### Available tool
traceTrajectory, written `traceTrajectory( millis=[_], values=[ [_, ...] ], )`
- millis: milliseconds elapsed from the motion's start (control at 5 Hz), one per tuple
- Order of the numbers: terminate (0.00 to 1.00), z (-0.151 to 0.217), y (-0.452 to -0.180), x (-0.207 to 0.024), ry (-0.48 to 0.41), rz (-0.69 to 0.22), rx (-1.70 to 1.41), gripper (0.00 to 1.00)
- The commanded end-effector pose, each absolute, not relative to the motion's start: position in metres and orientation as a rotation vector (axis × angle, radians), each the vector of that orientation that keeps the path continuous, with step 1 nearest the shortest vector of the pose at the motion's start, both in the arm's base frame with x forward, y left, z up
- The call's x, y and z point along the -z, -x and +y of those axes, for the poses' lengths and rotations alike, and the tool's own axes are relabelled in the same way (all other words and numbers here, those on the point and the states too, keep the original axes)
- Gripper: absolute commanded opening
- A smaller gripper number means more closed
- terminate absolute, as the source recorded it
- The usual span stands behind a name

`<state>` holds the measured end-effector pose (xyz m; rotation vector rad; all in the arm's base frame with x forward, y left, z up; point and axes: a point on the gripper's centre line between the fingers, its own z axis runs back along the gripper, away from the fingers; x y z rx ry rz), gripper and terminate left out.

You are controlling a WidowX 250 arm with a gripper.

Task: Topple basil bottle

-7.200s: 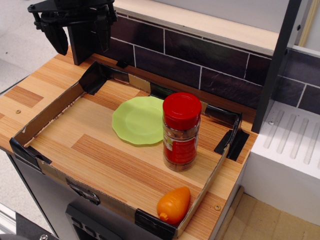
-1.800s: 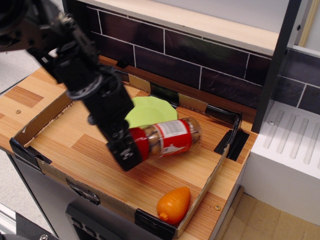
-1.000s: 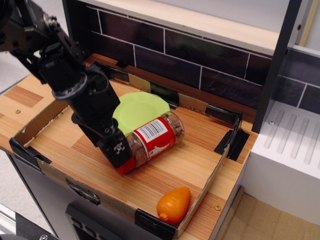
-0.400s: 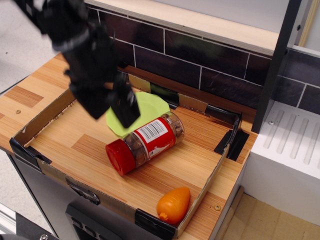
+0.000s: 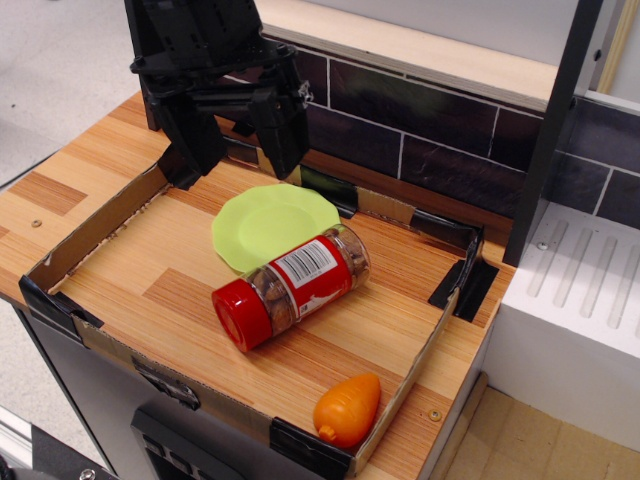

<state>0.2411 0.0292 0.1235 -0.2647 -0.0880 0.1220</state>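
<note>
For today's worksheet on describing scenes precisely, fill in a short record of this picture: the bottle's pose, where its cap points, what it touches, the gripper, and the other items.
bottle pose: basil bottle lying on its side in the cardboard tray
cap direction: red cap toward the front-left
contact: base end overlaps the green plate rim
gripper: gripper raised above the tray's back-left, open, holding nothing
other items: carrot toy in the front-right corner

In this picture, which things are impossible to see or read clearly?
- Label text on the bottle: too small to read in this view.
- Underside of the bottle: hidden, it lies on its side on the tray.
- Near edge of the plate: covered by the bottle.
- Upper part of the arm above the gripper: cut off by the top edge.
- Base of the carrot: hidden behind the tray wall.
</note>
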Motion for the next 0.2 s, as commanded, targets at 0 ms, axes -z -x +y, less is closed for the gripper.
traceTrajectory(
  millis=[0],
  values=[
    [1.0,0.0395,-0.2413,-0.1366,0.251,-0.141,-0.113,1.0]
  ],
)
